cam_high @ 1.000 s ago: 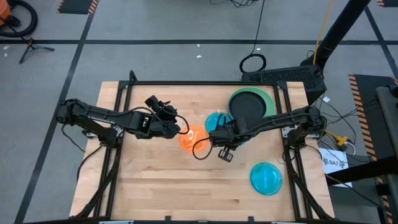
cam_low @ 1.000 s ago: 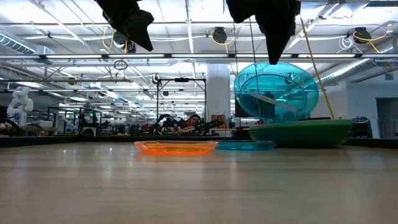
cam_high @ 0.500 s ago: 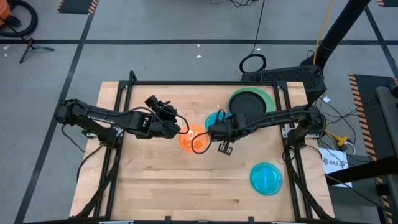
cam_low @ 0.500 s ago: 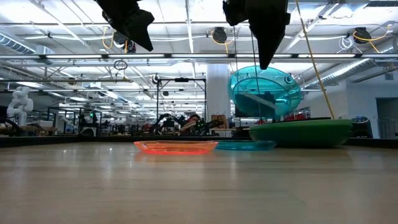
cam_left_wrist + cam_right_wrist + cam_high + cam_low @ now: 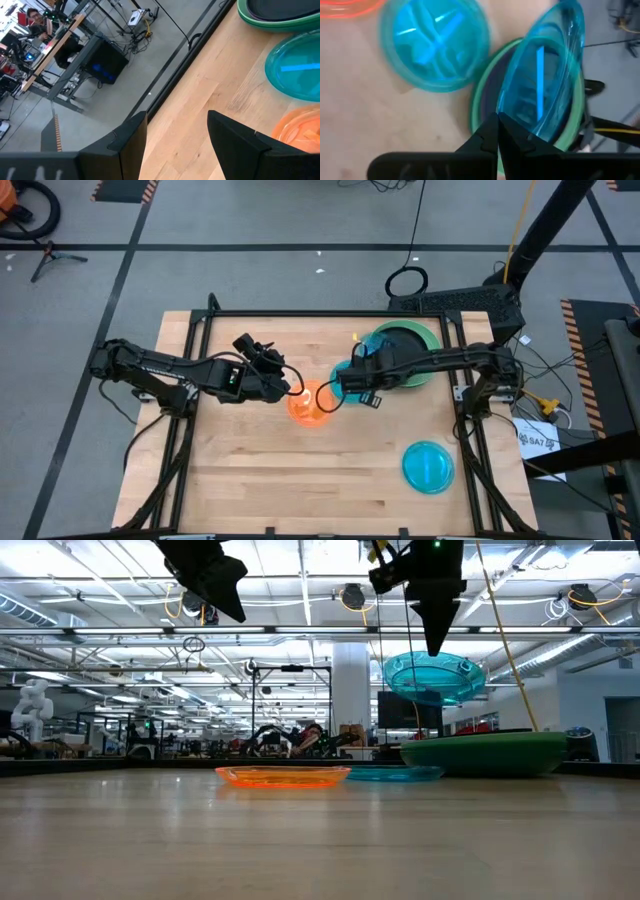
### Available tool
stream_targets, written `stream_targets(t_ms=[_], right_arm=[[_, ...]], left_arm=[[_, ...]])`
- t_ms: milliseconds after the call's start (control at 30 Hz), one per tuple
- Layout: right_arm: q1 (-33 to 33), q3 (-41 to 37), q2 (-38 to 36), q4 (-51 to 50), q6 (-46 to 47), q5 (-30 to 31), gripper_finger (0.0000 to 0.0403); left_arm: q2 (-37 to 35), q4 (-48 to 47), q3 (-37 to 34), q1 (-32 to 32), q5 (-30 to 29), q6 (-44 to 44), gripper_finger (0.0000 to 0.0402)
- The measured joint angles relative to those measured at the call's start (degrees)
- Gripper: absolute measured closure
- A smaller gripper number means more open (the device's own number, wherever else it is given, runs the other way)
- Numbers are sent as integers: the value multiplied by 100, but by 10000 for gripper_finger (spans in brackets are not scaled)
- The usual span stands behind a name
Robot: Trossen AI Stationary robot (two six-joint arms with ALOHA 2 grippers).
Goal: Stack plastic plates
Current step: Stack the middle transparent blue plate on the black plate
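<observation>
A lone cyan plate (image 5: 428,466) lies near right. Mid-table, the left gripper (image 5: 176,131) hangs parted and empty by the orange plate (image 5: 312,402). The right gripper (image 5: 498,131) pinches a cyan plate's rim (image 5: 545,80), aloft; next, probably lower it onto the far green stack (image 5: 425,340).

Wooden table (image 5: 260,470); plates (image 5: 428,467) on it

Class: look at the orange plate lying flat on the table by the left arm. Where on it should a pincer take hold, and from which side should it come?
Probably the raised rim of the orange plate, from above. It lies flat on the table and is thin and shallow, so only the edge offers a pinch. The left pincer hangs open beyond its left edge; the right edge is nearest the cyan plate on the table.
</observation>
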Motion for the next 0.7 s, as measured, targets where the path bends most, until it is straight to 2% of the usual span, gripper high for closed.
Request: stream_targets(t_ms=[300,700], right_arm=[[-447,-122,0,-14,-168,125,403],[-944,-910,2,328,-154,125,403]], left_arm=[[0,-4,1,1,0,4,188],[0,-32,1,1,0,7,188]])
